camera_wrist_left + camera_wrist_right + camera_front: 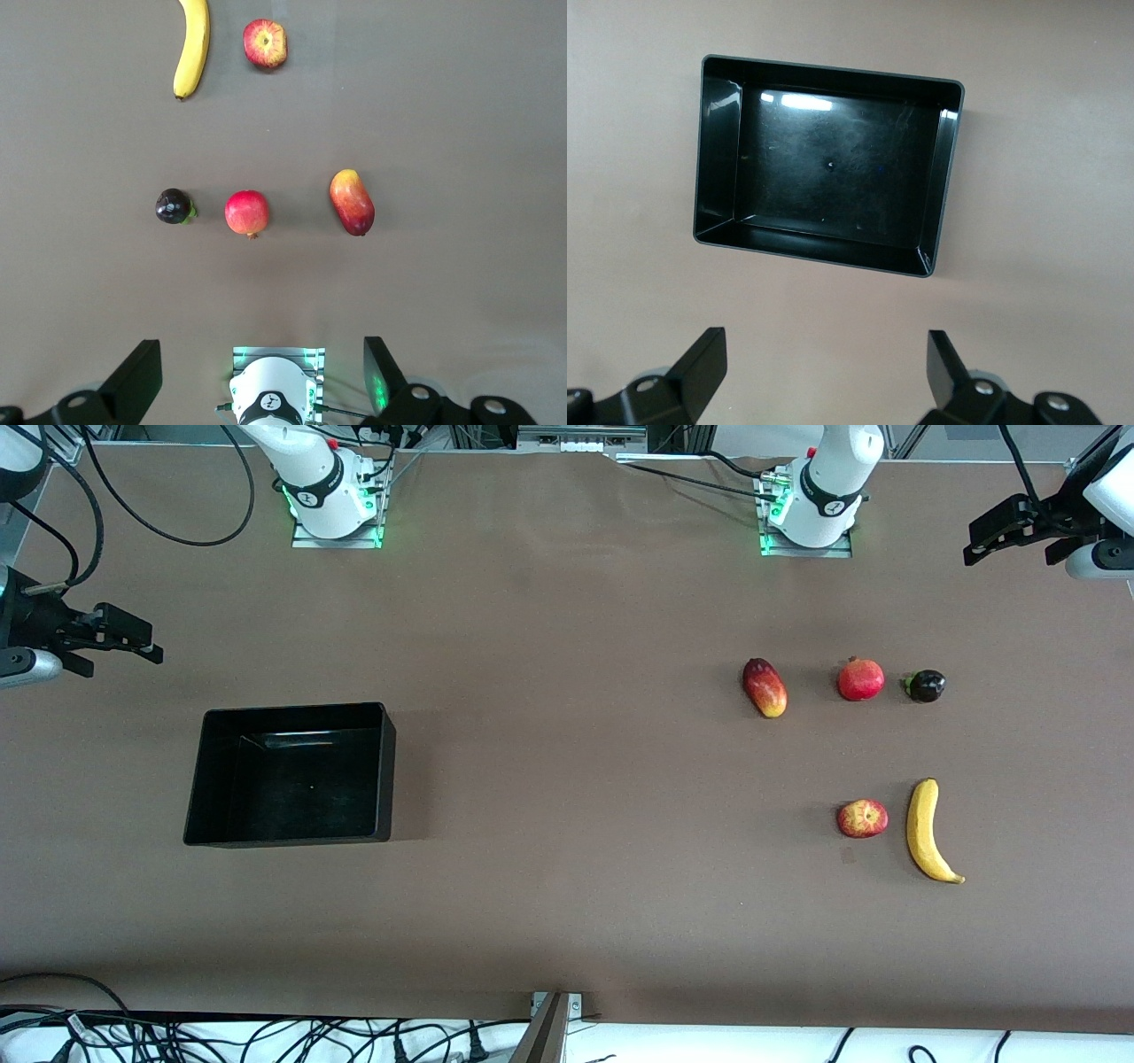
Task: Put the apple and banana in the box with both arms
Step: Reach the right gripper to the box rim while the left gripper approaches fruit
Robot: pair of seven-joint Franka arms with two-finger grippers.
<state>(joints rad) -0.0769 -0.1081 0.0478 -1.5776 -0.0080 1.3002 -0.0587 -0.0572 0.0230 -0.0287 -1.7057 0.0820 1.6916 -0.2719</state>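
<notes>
The apple (pixel 862 818), red with pale yellow streaks, lies on the table toward the left arm's end, beside the yellow banana (pixel 927 831). Both show in the left wrist view, the apple (pixel 266 43) and the banana (pixel 192 46). The black box (pixel 291 774) stands empty toward the right arm's end and shows in the right wrist view (pixel 939 181). My left gripper (pixel 982 542) is open and empty, held high at the table's left-arm end. My right gripper (pixel 146 644) is open and empty, held high at the right-arm end, farther from the front camera than the box.
A red-yellow mango (pixel 765 687), a plain red round fruit (pixel 861 679) and a dark purple fruit (pixel 926 685) lie in a row farther from the front camera than the apple and banana. The arm bases (pixel 808 509) stand along the table's back edge.
</notes>
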